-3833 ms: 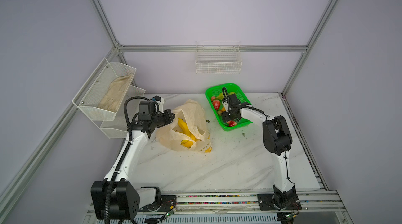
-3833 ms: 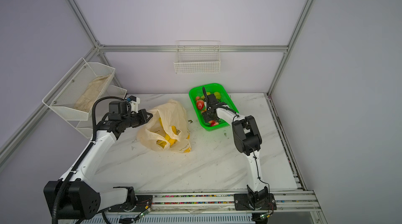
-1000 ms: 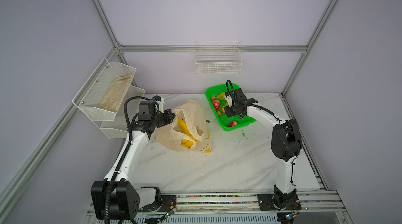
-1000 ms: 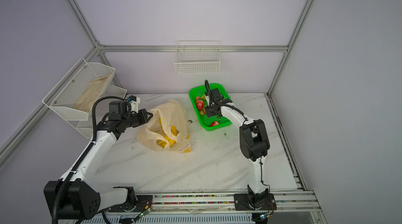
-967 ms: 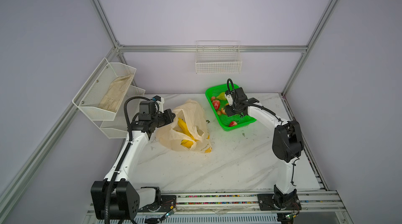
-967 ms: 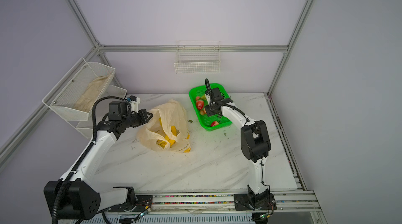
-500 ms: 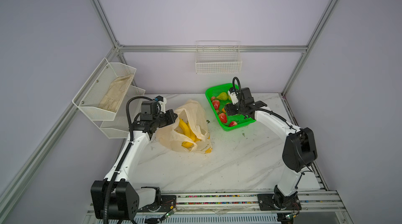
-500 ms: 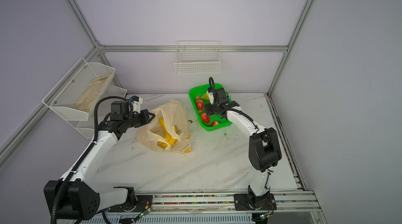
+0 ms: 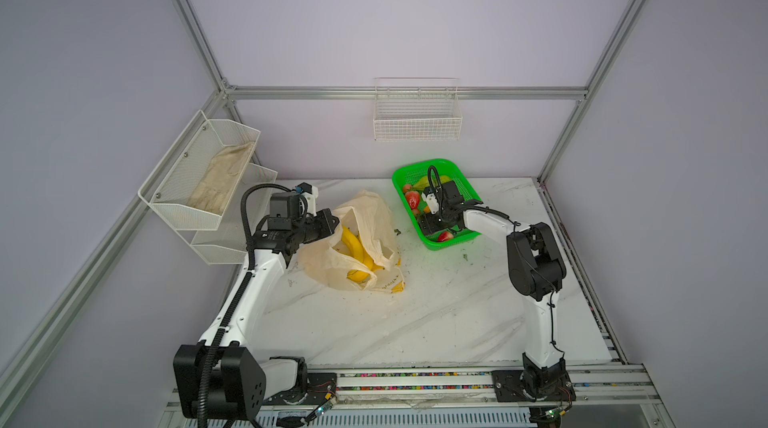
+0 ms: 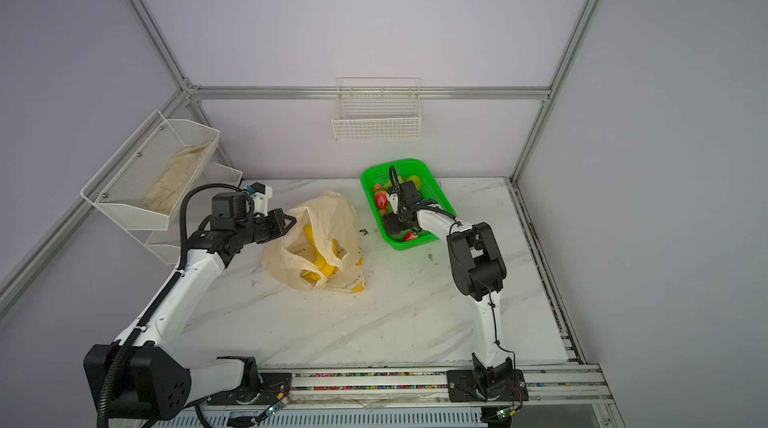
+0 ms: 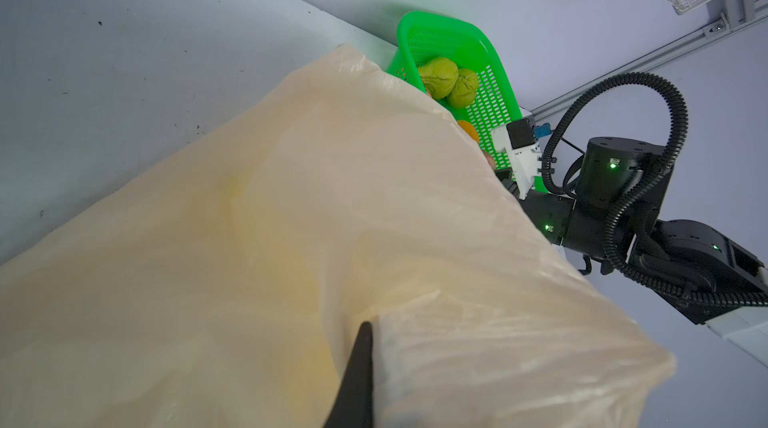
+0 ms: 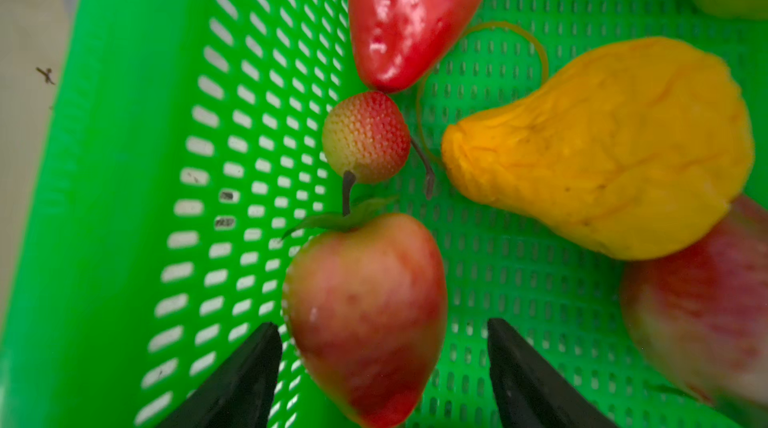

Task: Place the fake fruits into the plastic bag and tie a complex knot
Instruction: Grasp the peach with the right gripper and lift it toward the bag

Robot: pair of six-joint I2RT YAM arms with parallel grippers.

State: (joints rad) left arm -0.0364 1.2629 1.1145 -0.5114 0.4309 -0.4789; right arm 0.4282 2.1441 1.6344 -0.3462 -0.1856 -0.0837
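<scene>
While sunk into the green basket (image 12: 124,164), hangs released at the right pincer (image 12: 380,324): jaws spread wide, straddling a red-green strawberry (image 12: 365,309), close against it on one side and clear of it on the other, gripping nothing. Meets, just past that berry's leafy cap, a small bumpy fruit (image 12: 365,137), itself touched by the tip of a glossy red strawberry (image 12: 411,10). Finds beside these an orange pear (image 12: 602,147), stem end toward the bumpy fruit, with another reddish fruit (image 12: 702,301) against its wide end and green pears (image 11: 438,75) at the basket's far end.

Across the worktop (image 9: 415,314), clamps the left pincer (image 9: 331,222) shut on the raised rim of the bag (image 9: 374,214); shows in the left wrist view one black finger (image 11: 357,376) over the film, the other hidden behind it. Leaves the bag slumped on the worktop just left of the basket in both top views, not touching it, mouth agape, handles untied. Holds bananas (image 9: 355,249) inside, plain through the opening.
</scene>
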